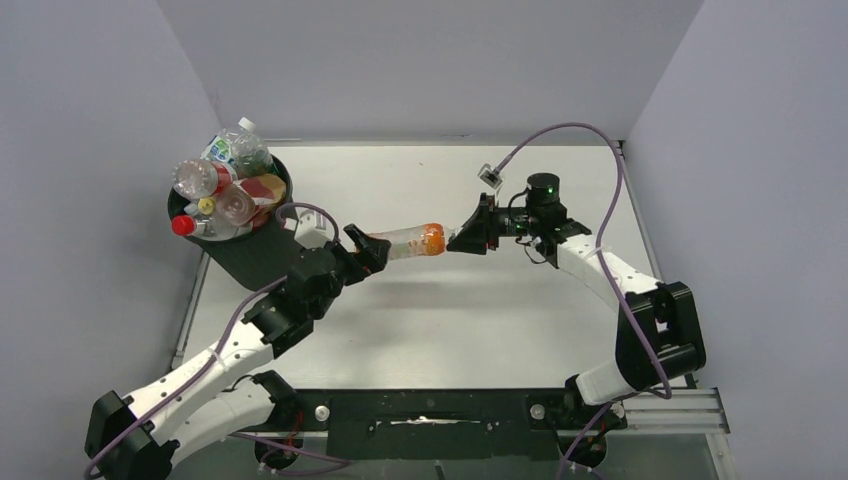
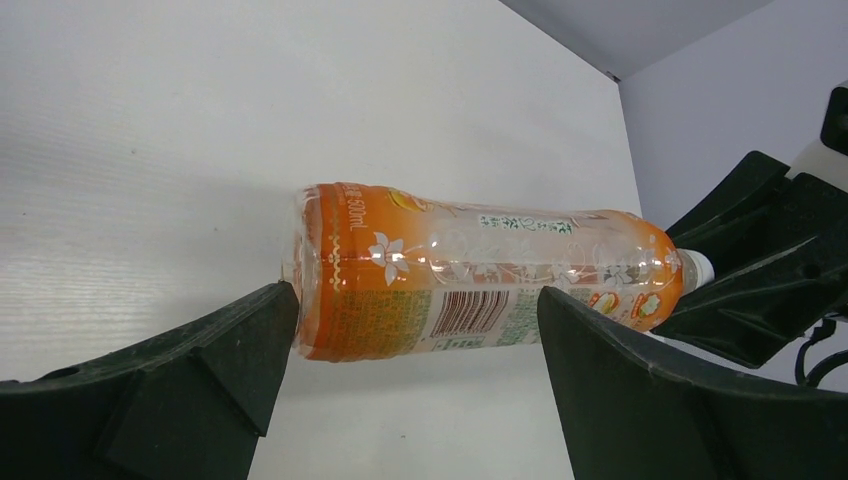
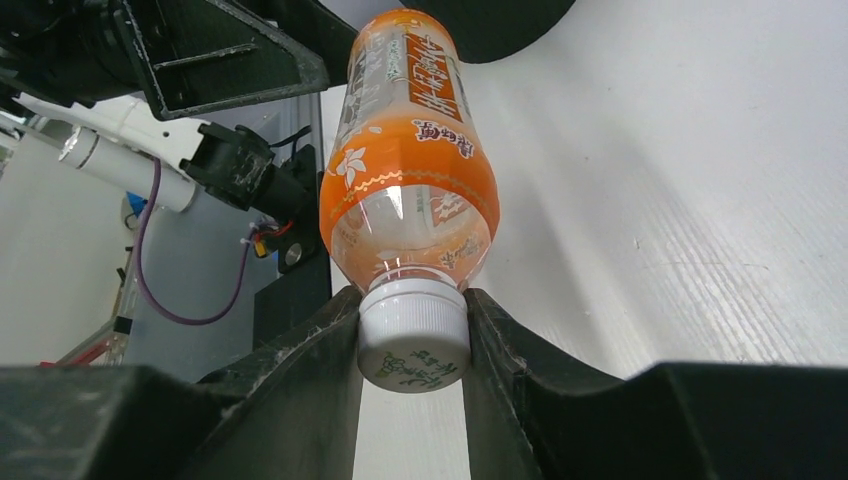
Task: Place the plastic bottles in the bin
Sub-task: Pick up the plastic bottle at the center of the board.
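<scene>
An orange-labelled plastic bottle [image 1: 410, 241] hangs level above the table between my two grippers. My right gripper [image 1: 462, 240] is shut on its white cap [image 3: 413, 335], with the bottle body [image 3: 415, 150] pointing away from it. My left gripper [image 1: 365, 250] is open, its jaws wide apart at the bottle's base end [image 2: 340, 290]; the left finger [image 2: 230, 350] is at the base and I cannot tell if it touches. The black bin [image 1: 245, 255] stands at the far left, heaped with several bottles [image 1: 225, 185] above its rim.
The bin is right behind my left wrist. Grey walls close the table on the left, back and right. A purple cable [image 1: 570, 135] arcs over the right arm. The white tabletop [image 1: 450, 320] lies below the bottle.
</scene>
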Controlling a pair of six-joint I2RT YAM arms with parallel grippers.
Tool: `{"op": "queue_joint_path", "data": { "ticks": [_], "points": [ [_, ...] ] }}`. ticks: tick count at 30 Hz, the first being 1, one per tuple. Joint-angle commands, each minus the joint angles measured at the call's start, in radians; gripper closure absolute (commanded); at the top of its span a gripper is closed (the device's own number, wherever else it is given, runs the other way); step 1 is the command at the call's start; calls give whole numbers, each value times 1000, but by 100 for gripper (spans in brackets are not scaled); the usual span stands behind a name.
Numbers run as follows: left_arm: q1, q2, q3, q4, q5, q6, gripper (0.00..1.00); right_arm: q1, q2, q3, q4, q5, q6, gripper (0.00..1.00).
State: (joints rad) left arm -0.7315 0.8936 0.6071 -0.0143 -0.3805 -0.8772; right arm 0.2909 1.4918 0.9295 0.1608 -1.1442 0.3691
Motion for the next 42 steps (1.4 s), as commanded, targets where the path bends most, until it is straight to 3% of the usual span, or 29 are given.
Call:
{"op": "queue_joint_path", "data": {
  "ticks": [1, 8, 14, 17, 26, 31, 42],
  "points": [
    [-21, -41, 97, -84, -26, -2, 9, 3, -58, 97, -116, 123, -111, 75],
    [-20, -25, 217, -234, -105, 100, 9, -16, -51, 152, -220, 164, -148, 76],
    [-20, -58, 206, -191, -62, 85, 9, -18, -61, 135, -108, 142, -57, 76],
    [-20, -76, 175, -119, -7, 37, 9, -22, -71, 121, 11, 124, 33, 76],
    [-22, -87, 107, 116, 49, -117, 9, -24, -108, 19, 583, 65, 442, 76],
    [-22, -77, 54, 341, 65, -245, 9, -23, -112, -36, 878, 69, 644, 75],
    [-78, -46, -22, 710, -19, -250, 9, 16, -123, -78, 949, 85, 682, 75]
  ]
}}
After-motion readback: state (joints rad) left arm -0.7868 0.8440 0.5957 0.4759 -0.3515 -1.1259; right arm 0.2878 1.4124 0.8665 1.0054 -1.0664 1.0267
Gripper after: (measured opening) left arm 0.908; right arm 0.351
